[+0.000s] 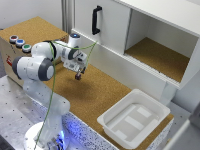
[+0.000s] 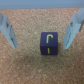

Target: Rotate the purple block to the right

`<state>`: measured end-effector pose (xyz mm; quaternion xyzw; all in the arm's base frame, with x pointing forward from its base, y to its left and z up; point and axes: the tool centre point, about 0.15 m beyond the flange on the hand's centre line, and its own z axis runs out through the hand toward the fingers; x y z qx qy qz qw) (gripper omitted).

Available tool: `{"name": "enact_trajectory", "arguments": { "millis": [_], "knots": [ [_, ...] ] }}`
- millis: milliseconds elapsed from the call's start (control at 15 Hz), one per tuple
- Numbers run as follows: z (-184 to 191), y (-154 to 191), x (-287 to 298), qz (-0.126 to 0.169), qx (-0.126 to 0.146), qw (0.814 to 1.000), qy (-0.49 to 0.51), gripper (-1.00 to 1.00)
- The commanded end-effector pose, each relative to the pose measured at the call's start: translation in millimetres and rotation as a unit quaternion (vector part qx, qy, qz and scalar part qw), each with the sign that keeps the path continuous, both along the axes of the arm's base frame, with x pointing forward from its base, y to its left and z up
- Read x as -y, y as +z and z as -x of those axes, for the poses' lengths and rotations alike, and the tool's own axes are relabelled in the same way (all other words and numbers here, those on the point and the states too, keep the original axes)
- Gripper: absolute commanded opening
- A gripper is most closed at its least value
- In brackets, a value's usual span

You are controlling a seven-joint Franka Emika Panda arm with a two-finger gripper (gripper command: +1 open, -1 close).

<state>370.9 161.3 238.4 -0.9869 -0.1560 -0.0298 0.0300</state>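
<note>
— Start at the left side of the exterior view. What is there?

— Three round buttons (image 1: 19,43) sit on a wooden box in the upper left. Next to them is the big white and grey arm (image 1: 37,65). It bends over the cork table (image 1: 100,95).

— And the gripper?

— The gripper (image 1: 78,74) hangs just left of the middle of the picture, pointing down at the cork. Something small and dark is at its tip, but that view is too blurry to tell what.

— So where is the purple block?

— Look at the wrist view. The purple block (image 2: 48,43) lies on the cork a little right of the middle of that picture. It has a yellow mark on top. One finger shows at the left edge (image 2: 8,31) and the other at the right edge (image 2: 73,29).

— Are the jaws holding it?

— No. They stand wide apart, with cork showing on both sides of the block. Nothing is touching it.

— Is it right in the middle of them?

— Not quite — it sits nearer the right finger than the left one. Its sides look almost lined up with the fingers, just a tiny bit turned.

— What else is on the right of the exterior view?

— A white cupboard (image 1: 150,30) with an open shelf at the upper right, and a white tub (image 1: 134,117) at the lower right. Both are well away from the block.

— What matters for the next move?

— I think the gripper should go straight down and close on the block's two sides, and only then turn it.
</note>
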Motion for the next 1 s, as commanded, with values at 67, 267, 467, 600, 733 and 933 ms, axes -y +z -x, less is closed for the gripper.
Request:
{"name": "enact_trajectory", "arguments": {
  "millis": [67, 267, 467, 600, 733, 933],
  "knots": [
    [-31.1, -35.5, 4.7, 0.010, -0.013, 1.000, -0.005, -1.00],
    [-26.2, -36.5, 4.7, 0.008, -0.012, 1.000, -0.002, -1.00],
    [-20.9, -34.1, 8.5, 0.001, -0.013, 1.000, -0.004, -1.00],
    [-19.0, -35.5, 8.5, 0.003, -0.017, 1.000, 0.001, -1.00],
    [-17.8, -35.5, 9.9, -0.009, -0.023, 1.000, 0.003, -1.00],
    [-19.2, -20.2, 7.4, -0.011, -0.019, 1.000, 0.019, -1.00]
  ]
}}
